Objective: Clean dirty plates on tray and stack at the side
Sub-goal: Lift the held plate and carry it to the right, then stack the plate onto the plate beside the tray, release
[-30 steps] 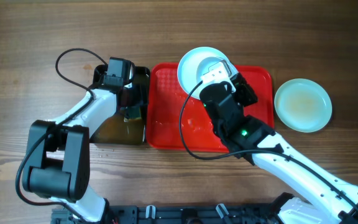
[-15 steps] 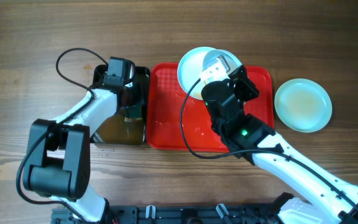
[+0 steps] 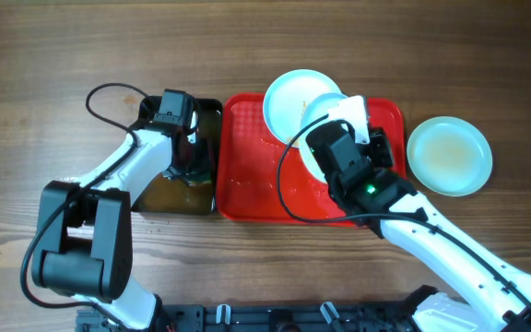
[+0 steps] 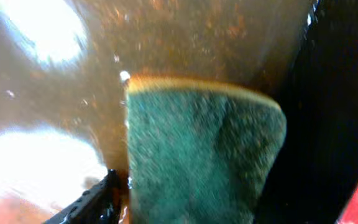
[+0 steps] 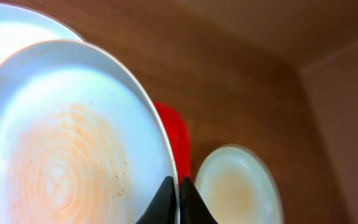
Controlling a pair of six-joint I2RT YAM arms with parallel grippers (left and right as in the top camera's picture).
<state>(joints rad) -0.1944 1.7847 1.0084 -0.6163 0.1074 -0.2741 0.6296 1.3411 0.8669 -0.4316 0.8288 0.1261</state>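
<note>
The red tray lies mid-table. My right gripper is shut on the rim of a sauce-smeared plate and holds it tilted above the tray's back right part; it also shows in the overhead view. A second plate rests at the tray's back edge, partly behind the held one. A third plate, faintly stained, lies on the table right of the tray. My left gripper is down in the black tub, closing on a green sponge; only one of its fingers shows.
The black tub, left of the tray, holds brown water. The tray's floor has wet spots. Cables loop over both arms. A bare strip of wooden table separates the tray from the right plate.
My right gripper has lowered the tilted plate and carried it a little to the right over the tray. The left gripper has stayed in the tub.
</note>
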